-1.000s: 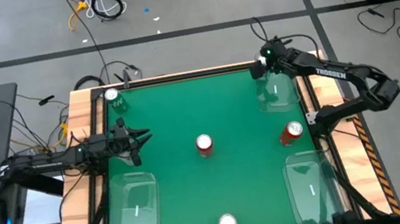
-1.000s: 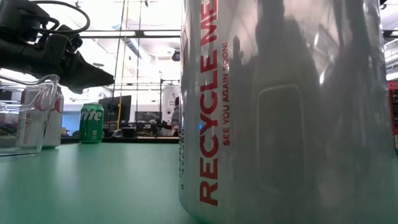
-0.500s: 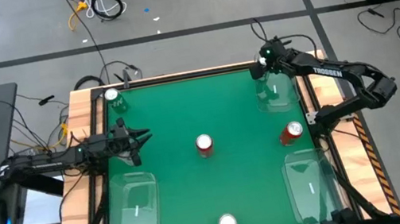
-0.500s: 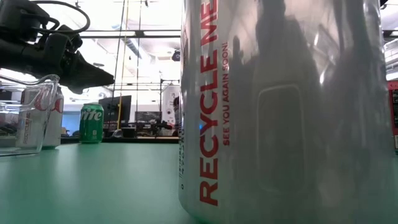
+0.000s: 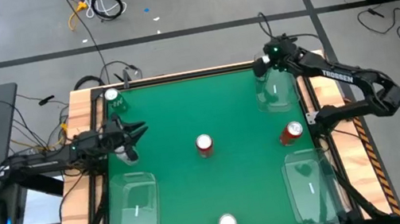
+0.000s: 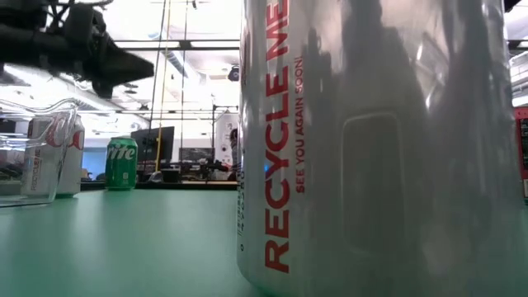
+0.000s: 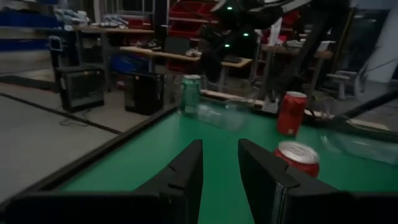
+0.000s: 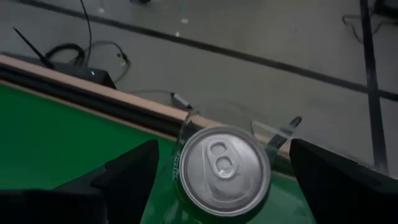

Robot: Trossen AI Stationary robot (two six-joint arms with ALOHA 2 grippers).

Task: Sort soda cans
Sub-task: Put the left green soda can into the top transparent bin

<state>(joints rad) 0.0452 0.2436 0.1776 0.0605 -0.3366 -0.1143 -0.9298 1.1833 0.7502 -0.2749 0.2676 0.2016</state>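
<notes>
Right gripper sits above the far-right clear plastic tray, fingers wide apart w/ nothing between them; a green can stands upright right under it, round shiny top facing up. Left gripper hovers at the desk's left edge, fingers a narrow gap apart, empty. Red cans upright mid-desk. Low view is mostly blocked by a smooth silver can, top cut off.

Open green table felt lies clear between the upright red soda can at centre and the far rim.
</notes>
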